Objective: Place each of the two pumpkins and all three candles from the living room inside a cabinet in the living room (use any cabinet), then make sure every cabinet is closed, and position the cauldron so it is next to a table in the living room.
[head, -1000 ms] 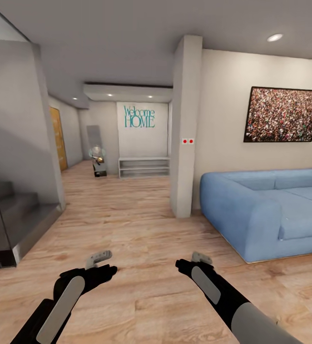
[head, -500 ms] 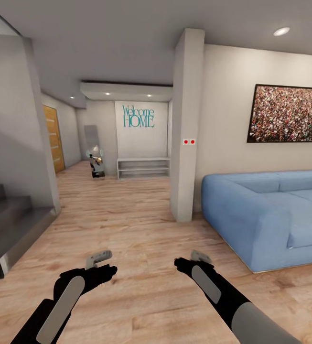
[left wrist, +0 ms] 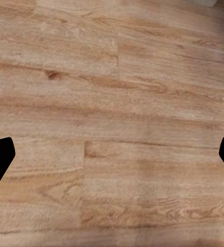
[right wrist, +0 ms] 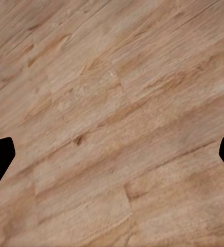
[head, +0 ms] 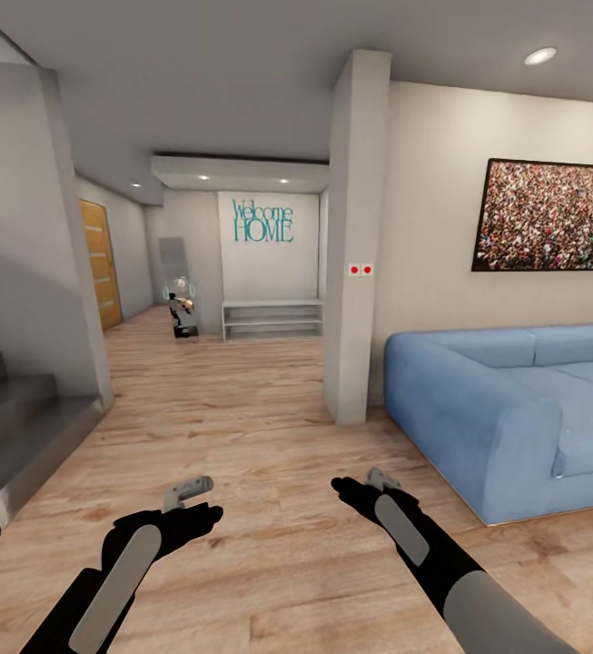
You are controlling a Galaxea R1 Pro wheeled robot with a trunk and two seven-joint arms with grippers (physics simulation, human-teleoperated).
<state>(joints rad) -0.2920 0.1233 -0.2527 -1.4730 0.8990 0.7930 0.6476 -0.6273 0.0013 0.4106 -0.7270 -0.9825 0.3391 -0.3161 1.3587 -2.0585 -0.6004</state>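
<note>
Above the wooden floor both arms hang low. The left gripper and the right gripper each stand spread wide and hold nothing (only planks lie between the fingertips). At right sits a blue sofa, beside a grey pillar. None of the task's things is in sight.
</note>
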